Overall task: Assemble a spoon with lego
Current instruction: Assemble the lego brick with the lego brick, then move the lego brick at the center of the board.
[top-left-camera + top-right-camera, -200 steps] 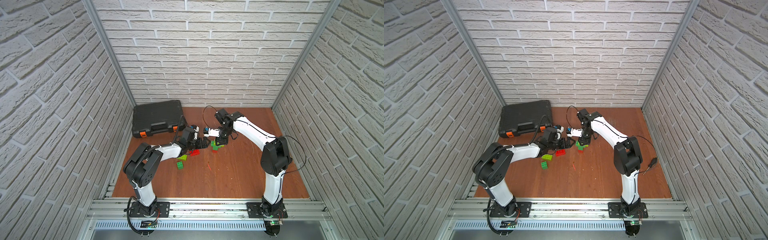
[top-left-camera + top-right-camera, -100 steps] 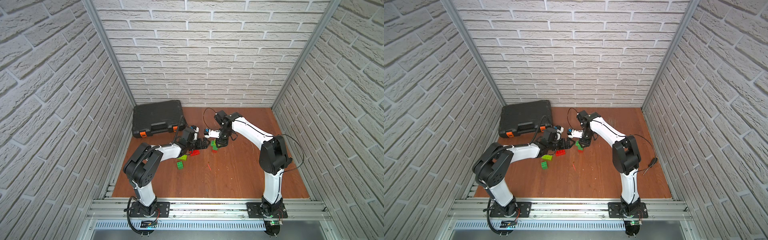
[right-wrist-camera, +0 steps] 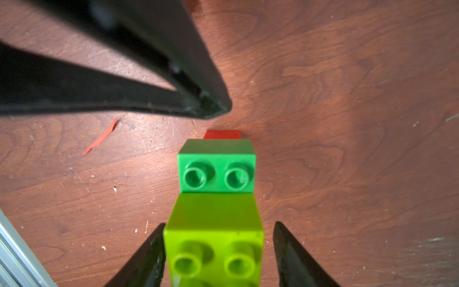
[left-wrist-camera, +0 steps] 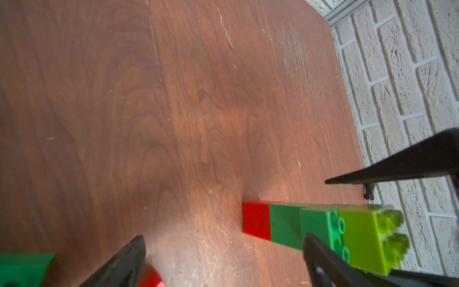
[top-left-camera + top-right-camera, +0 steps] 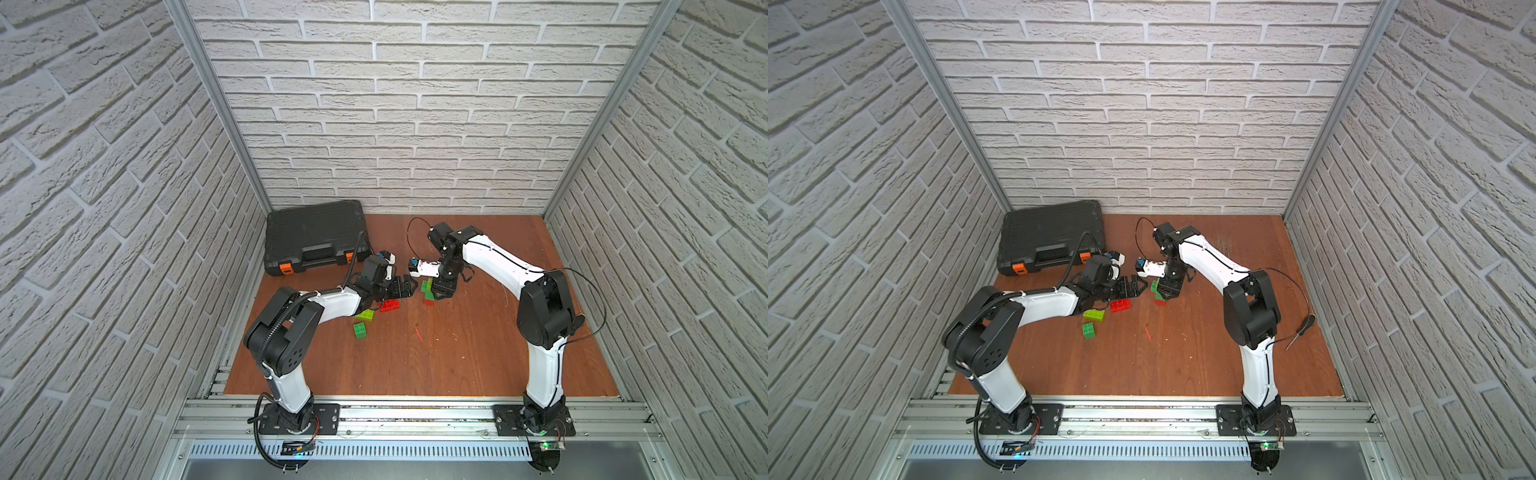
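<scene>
The spoon as it stands is a column of joined lego (image 5: pixel 428 291) (image 5: pixel 1158 291) upright on the table: red at the bottom, two green, lime on top (image 3: pixel 213 238). My right gripper (image 3: pixel 218 258) (image 5: pixel 438 291) is open around the lime brick; one finger lies against its side, the other stands off it. My left gripper (image 4: pixel 223 261) (image 5: pixel 405 286) is wide open just left of the column (image 4: pixel 320 228), holding nothing. Loose red (image 5: pixel 390 305), lime (image 5: pixel 364 315) and green (image 5: pixel 360 331) bricks lie beside the left arm.
A black tool case (image 5: pixel 316 245) lies at the back left. A red scrap (image 5: pixel 417 332) (image 3: pixel 99 139) lies in front of the column. A dark screwdriver (image 5: pixel 1304 328) rests near the right wall. The left gripper's fingers (image 3: pixel 173 74) reach close to the column.
My right gripper's jaws have spread apart from the lime brick they were shut on. The column stays standing. The left arm has not moved.
</scene>
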